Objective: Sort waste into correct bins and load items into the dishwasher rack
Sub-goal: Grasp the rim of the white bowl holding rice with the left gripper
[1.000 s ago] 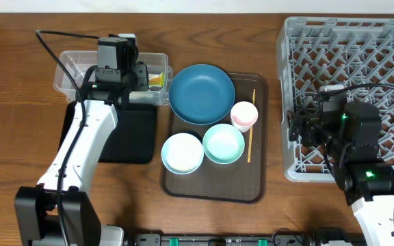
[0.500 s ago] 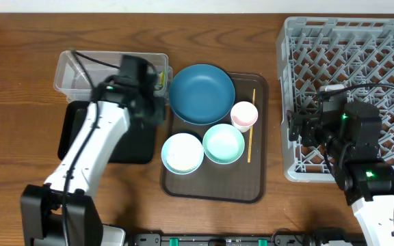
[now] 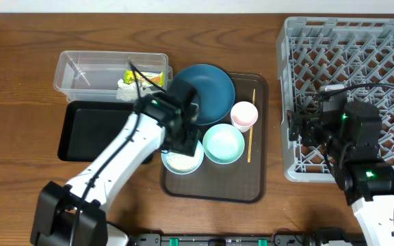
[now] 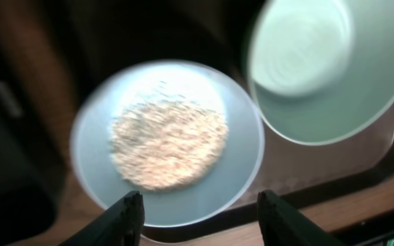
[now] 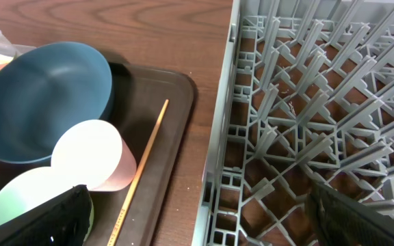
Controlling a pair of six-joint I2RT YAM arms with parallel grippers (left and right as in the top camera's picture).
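We log the desk (image 3: 19,68) as brown wood with visible grain and a low sheen. The brown tray (image 3: 258,184) on it looks like smooth plastic with a satin finish.

On this tray:
- dark blue plate (image 3: 211,85): smooth, faintly glossy
- mint bowl (image 3: 224,145) and pale blue bowl (image 4: 241,147): both smooth, soft sheen
- rice (image 4: 168,140) in the pale blue bowl: granular, matt
- chopstick (image 3: 250,130): bare pale wood

Right of the tray, the rack (image 3: 361,48) is grey moulded plastic, matt. Left of the tray, the tub (image 3: 81,72) is clear glossy plastic and the black tray (image 3: 87,130) is matt. On the left claw (image 4: 200,205), the fingers (image 4: 130,212) read as matt black plastic.
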